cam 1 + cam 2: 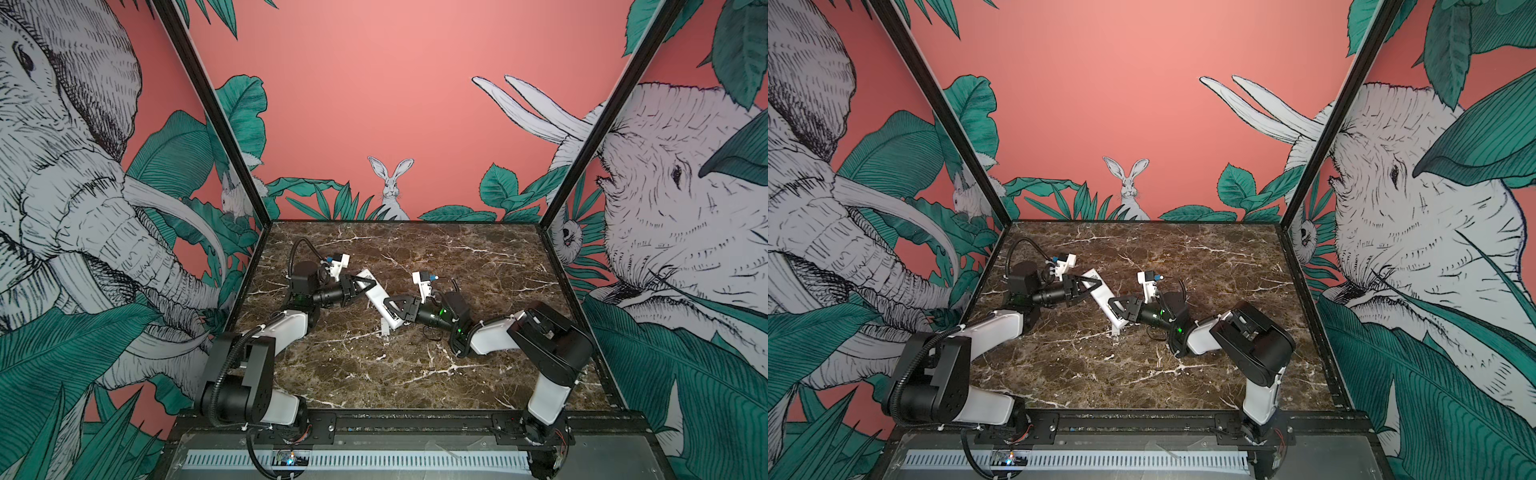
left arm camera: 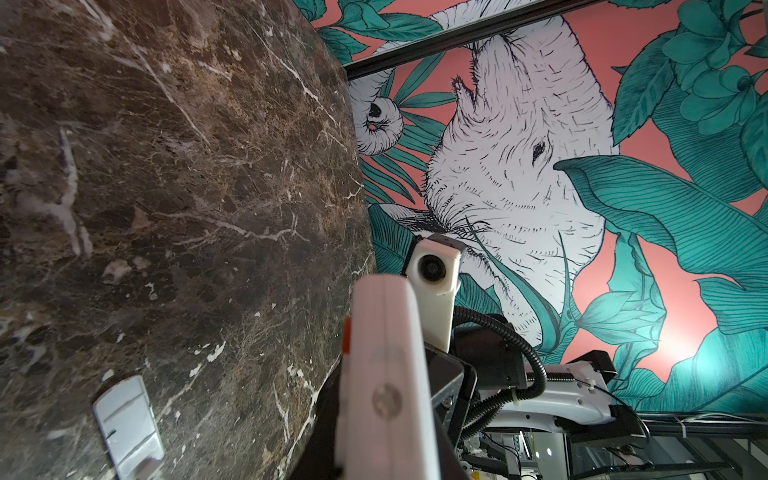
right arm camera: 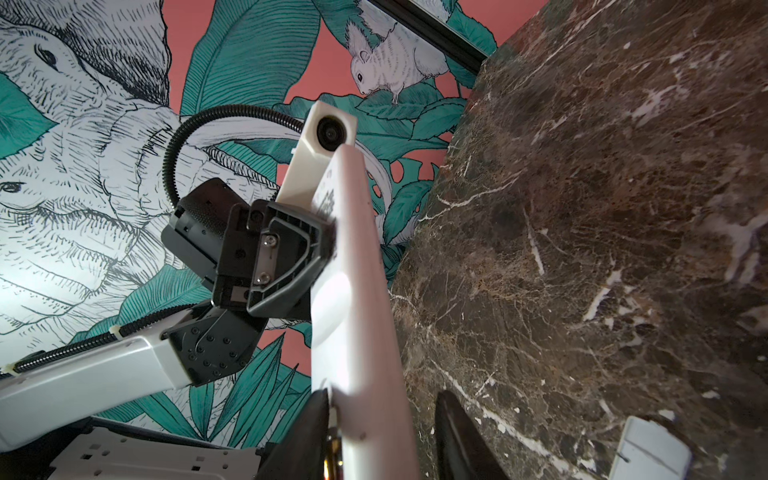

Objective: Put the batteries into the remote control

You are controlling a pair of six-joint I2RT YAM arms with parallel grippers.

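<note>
Slim long white plastic remote control (image 1: 375,298) sits diagonally over the dark brown marble desk (image 1: 478,266), bridging both arms. Left pincer (image 1: 369,284) is clenched on its far end, likely to steady it for loading. Right pincer (image 3: 380,399) straddles the near end with one finger (image 3: 309,419) against it and the other apart, so no grip. Small flat white rectangular cover (image 1: 385,328) lies on the desk near that end, so the bay is probably open. One battery partly visible at the remote's side.

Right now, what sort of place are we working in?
Likely a staged robot test booth: a marble-patterned tabletop boxed by jungle-mural wall panels on black frame posts, left arm and right arm bolted to its front rail.
</note>
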